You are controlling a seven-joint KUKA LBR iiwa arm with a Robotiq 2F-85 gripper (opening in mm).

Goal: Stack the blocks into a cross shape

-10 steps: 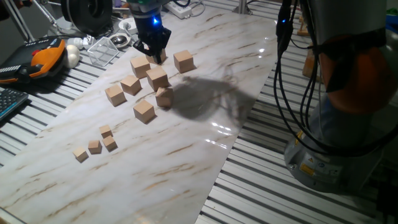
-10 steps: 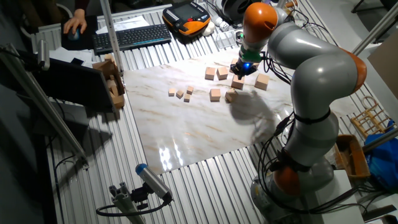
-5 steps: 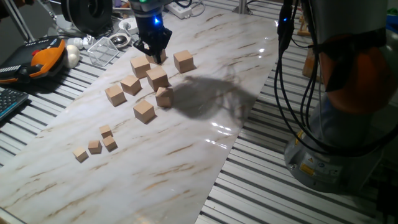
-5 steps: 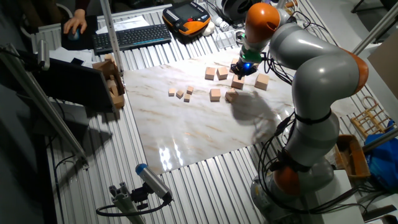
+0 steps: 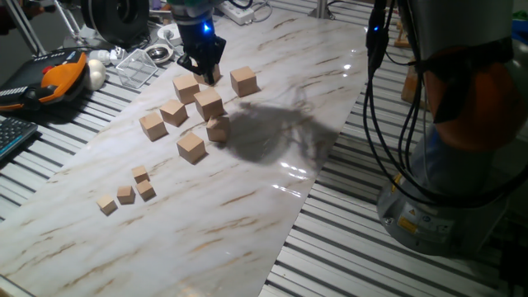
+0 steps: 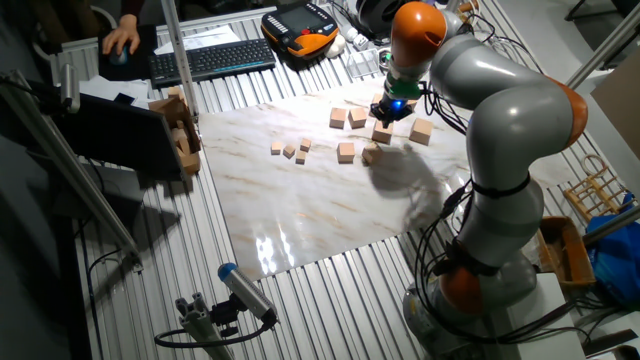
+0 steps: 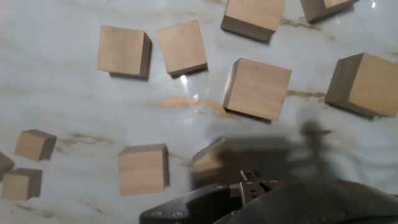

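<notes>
Several tan wooden blocks lie loose on the marble board, none on top of another. In one fixed view I see them at the far end: block (image 5: 244, 81), block (image 5: 186, 87), block (image 5: 208, 105), more to the left, and a tilted block (image 5: 218, 128). My gripper (image 5: 204, 74) hangs well above the far blocks, fingers pointing down, with its blue light on. The other fixed view shows the gripper (image 6: 390, 110) over the same cluster (image 6: 381, 133). The hand view looks down on the blocks (image 7: 258, 87); the gripper fingers show at the bottom.
Several much smaller tan cubes (image 5: 125, 195) sit in a group nearer the board's front left. Beyond the board's far edge lie a clear plastic tray (image 5: 136, 66), an orange pendant (image 5: 58, 74) and a keyboard (image 6: 210, 58). The arm's base (image 5: 462, 148) stands to the right.
The hand has shifted only very slightly above the far blocks. No block has moved.
</notes>
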